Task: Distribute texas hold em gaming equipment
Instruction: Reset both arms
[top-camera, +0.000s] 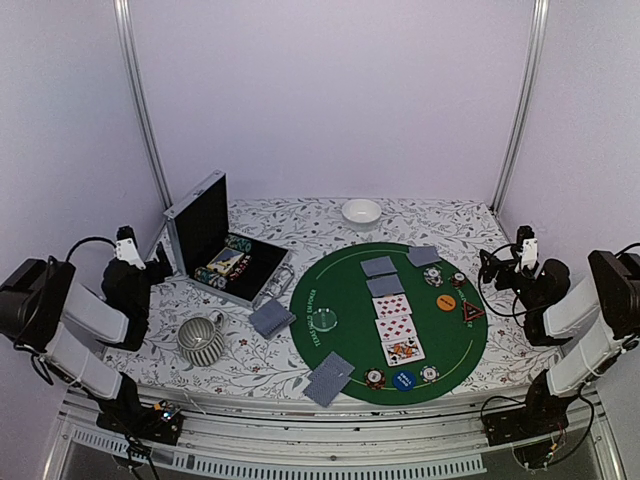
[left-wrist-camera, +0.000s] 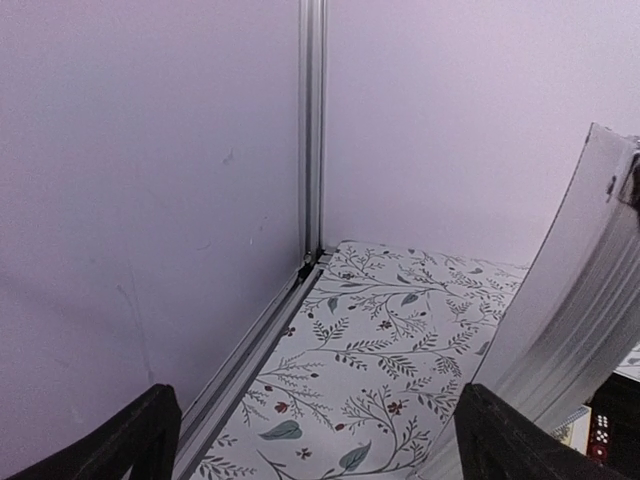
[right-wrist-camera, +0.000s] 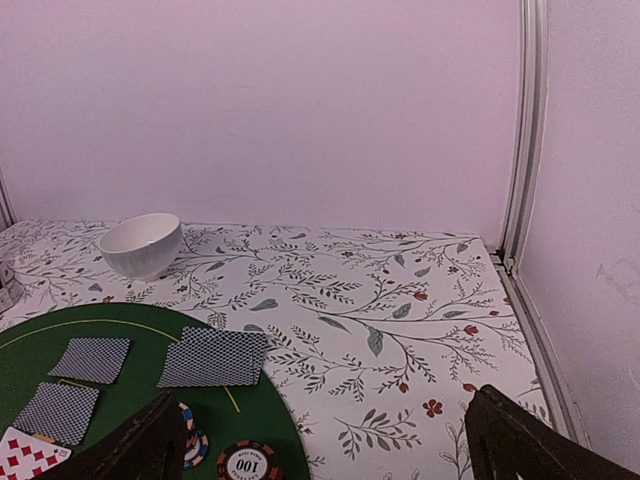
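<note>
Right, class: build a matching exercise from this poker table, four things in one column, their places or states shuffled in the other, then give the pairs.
Things
1. white bowl
2. ribbed mug
3. metal case
4. red triangular marker

Places or states
A. on the green mat, right part
B. at the far edge of the table, off the mat
C. lid raised, at the left
D. between the case and the near edge

Pairs: 1-B, 2-D, 3-C, 4-A
</note>
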